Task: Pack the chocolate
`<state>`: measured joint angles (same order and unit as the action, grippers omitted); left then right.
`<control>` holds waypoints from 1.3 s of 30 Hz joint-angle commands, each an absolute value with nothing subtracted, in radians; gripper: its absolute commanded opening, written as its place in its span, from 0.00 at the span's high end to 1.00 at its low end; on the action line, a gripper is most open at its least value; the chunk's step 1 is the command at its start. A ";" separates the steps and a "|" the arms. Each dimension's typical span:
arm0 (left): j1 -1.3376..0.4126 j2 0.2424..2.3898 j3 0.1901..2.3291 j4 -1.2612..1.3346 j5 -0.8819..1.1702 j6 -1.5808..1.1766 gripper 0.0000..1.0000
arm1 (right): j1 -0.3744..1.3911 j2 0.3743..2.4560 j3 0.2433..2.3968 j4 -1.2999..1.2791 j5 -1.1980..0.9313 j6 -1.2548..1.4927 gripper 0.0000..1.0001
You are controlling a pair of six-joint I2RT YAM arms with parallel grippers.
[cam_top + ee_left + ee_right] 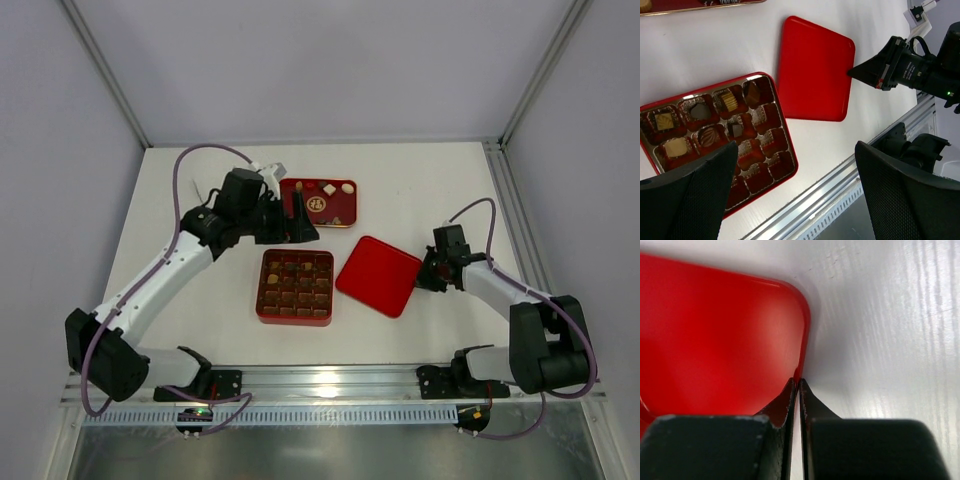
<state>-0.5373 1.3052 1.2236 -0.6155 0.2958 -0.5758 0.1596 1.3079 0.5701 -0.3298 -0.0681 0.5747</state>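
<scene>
Several chocolates (700, 111) lie flat in the box (785, 150), axes unclear.

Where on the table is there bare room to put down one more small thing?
Free: the far right corner beside the tray and behind the right arm; the near strip between box, lid and rail. Crowded: the centre, where tray, box and lid sit close.

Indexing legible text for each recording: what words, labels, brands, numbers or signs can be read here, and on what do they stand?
Nothing can be read.
The gold emblem in the red tray: too small to read.
The white lettering at the top edge of the left wrist view: cut off, unreadable.
No print shows on the red lid or the compartment box.
</scene>
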 commanded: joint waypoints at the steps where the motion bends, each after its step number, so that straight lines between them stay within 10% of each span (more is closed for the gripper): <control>1: -0.564 1.341 1.247 -0.529 0.308 -0.587 0.04 | 0.156 1.312 0.606 -0.408 -0.009 0.517 0.96; 39: -0.617 2.043 1.620 -0.351 0.685 -0.531 0.09 | 0.028 1.138 0.920 -0.650 -0.230 0.422 0.96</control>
<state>-0.6098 2.0377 1.5730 -0.4034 0.5907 -0.5346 0.0349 1.1679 0.8711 -0.6441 -0.1799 0.4164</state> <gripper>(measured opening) 0.905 0.046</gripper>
